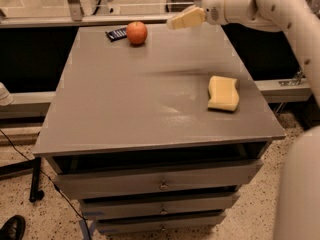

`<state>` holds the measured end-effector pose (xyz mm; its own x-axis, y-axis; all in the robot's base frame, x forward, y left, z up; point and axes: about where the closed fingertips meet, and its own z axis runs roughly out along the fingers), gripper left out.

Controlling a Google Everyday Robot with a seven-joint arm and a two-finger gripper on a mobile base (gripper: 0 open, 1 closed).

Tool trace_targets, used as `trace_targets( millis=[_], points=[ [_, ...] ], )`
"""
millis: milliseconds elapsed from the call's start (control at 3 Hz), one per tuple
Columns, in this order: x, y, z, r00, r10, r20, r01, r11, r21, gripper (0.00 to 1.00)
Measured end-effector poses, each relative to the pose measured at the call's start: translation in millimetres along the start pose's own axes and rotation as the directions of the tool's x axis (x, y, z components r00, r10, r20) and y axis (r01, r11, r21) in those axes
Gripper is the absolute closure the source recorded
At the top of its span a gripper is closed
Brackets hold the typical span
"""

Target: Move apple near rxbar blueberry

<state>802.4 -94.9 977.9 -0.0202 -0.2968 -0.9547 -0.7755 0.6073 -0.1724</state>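
The red-orange apple [136, 32] sits upright on the far left part of the grey table top [150, 104]. The rxbar blueberry [116, 33], a flat dark blue bar, lies just left of the apple, almost touching it. My gripper [183, 19] hovers above the far edge of the table, to the right of the apple and apart from it. It is open and empty, with its pale fingers pointing left toward the apple.
A pale yellow wavy-edged sponge [223, 93] lies on the right side of the table. The table is a cabinet with drawers [160, 184] below. A glass barrier [75, 4] stands behind the far edge. My arm [280, 9] reaches in from the right.
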Motion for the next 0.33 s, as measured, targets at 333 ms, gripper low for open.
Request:
trace_targets(
  millis=[333],
  points=[
    [27.7,12.0,-20.3,1.0,-0.006,0.01,0.007,0.9999,-0.016,0.0]
  ],
)
